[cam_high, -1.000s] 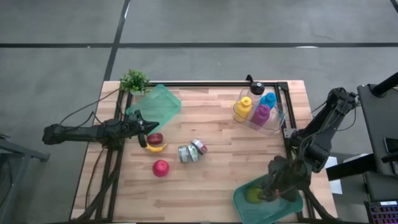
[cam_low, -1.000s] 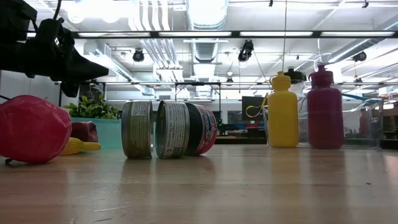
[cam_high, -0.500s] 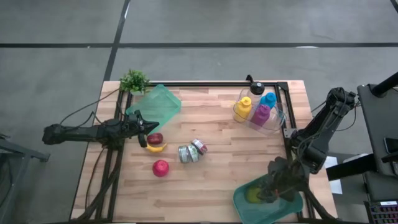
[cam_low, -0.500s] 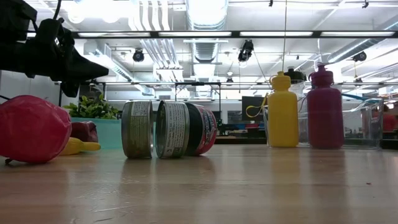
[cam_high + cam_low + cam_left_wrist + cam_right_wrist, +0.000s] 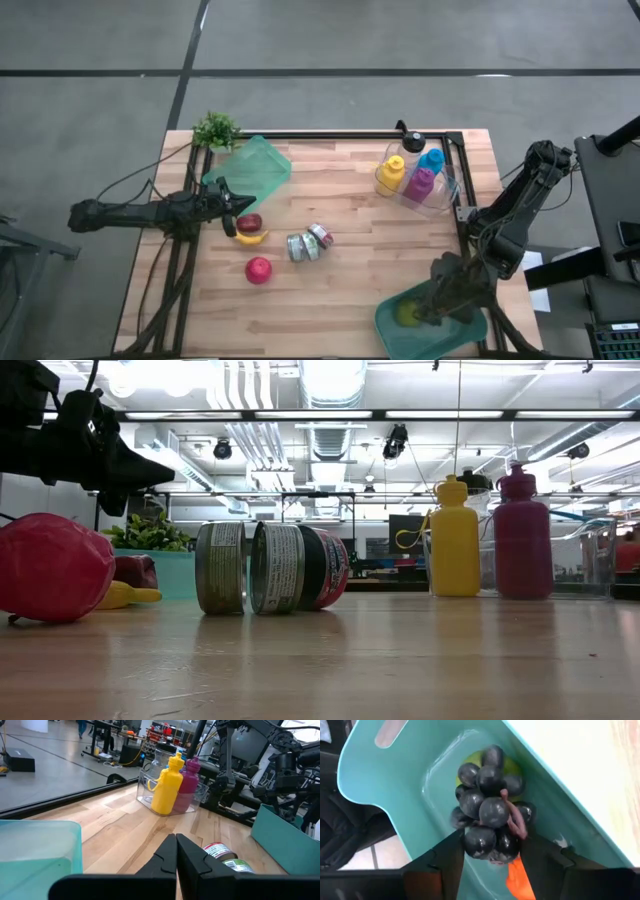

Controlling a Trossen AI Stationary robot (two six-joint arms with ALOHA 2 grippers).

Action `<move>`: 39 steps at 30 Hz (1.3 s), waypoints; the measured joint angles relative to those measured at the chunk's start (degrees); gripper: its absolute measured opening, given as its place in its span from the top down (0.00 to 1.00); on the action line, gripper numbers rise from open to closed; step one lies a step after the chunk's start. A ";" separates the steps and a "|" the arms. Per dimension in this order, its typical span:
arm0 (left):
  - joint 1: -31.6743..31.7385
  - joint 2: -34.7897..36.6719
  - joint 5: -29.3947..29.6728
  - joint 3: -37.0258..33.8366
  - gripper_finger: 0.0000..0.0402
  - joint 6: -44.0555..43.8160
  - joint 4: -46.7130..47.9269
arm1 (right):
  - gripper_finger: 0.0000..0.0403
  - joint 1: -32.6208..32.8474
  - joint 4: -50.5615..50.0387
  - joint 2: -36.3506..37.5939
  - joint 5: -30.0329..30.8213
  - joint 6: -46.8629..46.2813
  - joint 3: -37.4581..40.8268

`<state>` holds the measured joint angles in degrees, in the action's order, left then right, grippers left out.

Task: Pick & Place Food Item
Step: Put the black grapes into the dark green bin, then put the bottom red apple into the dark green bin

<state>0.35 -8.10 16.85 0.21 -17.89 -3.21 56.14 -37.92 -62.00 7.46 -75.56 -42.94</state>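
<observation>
The right end effector [image 5: 492, 851] releases a bunch of dark grapes [image 5: 490, 805] inside the teal bin [image 5: 410, 785]. The left end effector [image 5: 176, 851], pressed together, waits above the counter [image 5: 120, 827].

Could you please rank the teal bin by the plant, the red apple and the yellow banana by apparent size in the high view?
1. Teal plastic bin, clearly largest.
2. Round red apple.
3. Curved yellow banana, longer but slimmer; these two are close, so unsure.

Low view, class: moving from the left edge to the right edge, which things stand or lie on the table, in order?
Red fruit → banana → two cans standing on their rims → red-labelled can → yellow bottle → magenta bottle.
</observation>
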 joint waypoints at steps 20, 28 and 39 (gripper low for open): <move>0.00 0.00 -0.01 0.00 1.00 0.00 0.01 | 0.26 0.00 0.97 1.34 0.15 -6.50 -1.57; -0.01 0.00 -0.01 -0.02 1.00 0.00 0.01 | 0.17 -0.02 0.77 3.93 3.76 -3.10 -3.55; -0.01 0.00 0.00 -0.02 1.00 0.00 -0.01 | 0.17 -0.04 0.32 4.94 17.65 5.51 -5.69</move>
<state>0.35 -8.10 16.85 0.19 -17.89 -3.22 56.10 -37.59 -57.06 25.11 -70.05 -48.63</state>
